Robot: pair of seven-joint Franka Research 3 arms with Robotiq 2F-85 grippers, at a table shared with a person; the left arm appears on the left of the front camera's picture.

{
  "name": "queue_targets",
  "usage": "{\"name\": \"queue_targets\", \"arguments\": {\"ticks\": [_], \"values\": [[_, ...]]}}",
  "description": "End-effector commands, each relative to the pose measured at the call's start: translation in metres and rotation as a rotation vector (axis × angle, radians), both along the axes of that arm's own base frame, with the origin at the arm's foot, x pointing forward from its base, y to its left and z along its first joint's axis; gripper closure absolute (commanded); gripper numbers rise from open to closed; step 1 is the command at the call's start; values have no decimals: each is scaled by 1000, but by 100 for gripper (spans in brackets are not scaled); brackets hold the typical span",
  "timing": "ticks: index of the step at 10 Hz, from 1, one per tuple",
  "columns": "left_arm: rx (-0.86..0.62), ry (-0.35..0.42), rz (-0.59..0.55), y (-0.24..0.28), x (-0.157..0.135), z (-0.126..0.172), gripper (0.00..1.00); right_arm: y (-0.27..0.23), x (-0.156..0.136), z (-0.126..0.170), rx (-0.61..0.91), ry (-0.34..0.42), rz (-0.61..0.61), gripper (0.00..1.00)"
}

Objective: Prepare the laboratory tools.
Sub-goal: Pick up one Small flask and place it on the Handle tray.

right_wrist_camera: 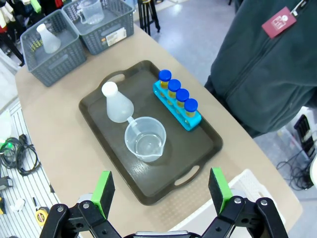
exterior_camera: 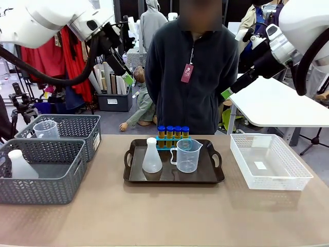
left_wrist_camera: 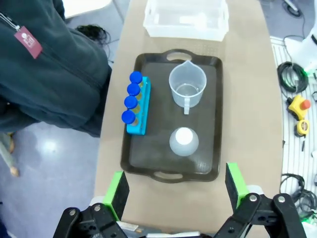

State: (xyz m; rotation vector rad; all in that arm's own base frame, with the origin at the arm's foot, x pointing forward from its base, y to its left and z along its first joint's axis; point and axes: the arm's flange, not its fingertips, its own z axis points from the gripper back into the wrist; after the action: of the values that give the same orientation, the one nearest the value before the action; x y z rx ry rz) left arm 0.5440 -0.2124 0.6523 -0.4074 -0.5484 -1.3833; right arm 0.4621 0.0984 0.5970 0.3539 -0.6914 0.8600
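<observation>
A dark tray [exterior_camera: 169, 176] [left_wrist_camera: 153, 148] [right_wrist_camera: 99, 119] lies mid-table. On it stand several blue-capped test tubes [exterior_camera: 173, 131] [left_wrist_camera: 131, 96] [right_wrist_camera: 177, 91] of yellow liquid in a blue rack [left_wrist_camera: 138, 124], a clear handled beaker [exterior_camera: 187, 154] [left_wrist_camera: 187, 87] [right_wrist_camera: 145, 139] and a white conical flask [exterior_camera: 151, 156] [left_wrist_camera: 184, 141] [right_wrist_camera: 116, 104]. My left gripper [exterior_camera: 126, 77] [left_wrist_camera: 175, 182] hangs high above the table's left, open and holding nothing. High on the right, my right gripper [exterior_camera: 225, 93] [right_wrist_camera: 161, 188] is likewise open with nothing between its fingers.
Two grey baskets stand at the left: the rear one [exterior_camera: 77, 123] holds a second beaker [exterior_camera: 46, 128], the front one [exterior_camera: 51, 180] a second flask [exterior_camera: 20, 164]. A white basket [exterior_camera: 270, 162] [left_wrist_camera: 185, 30] sits at the right. A person [exterior_camera: 193, 67] stands at the far edge.
</observation>
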Motion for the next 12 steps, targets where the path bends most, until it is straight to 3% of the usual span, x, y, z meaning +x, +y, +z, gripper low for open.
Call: {"name": "queue_targets", "arguments": {"ticks": [1,6,12], "values": [[-62,-44,-2,20,-10,-12,0,-1,1,1,25,-1,8,0],[-60,-46,58,25,-5,-12,0,-1,1,1,25,-1,8,0],[-67,-29,30,21,1,-7,0,-1,1,1,25,-1,8,0]]}}
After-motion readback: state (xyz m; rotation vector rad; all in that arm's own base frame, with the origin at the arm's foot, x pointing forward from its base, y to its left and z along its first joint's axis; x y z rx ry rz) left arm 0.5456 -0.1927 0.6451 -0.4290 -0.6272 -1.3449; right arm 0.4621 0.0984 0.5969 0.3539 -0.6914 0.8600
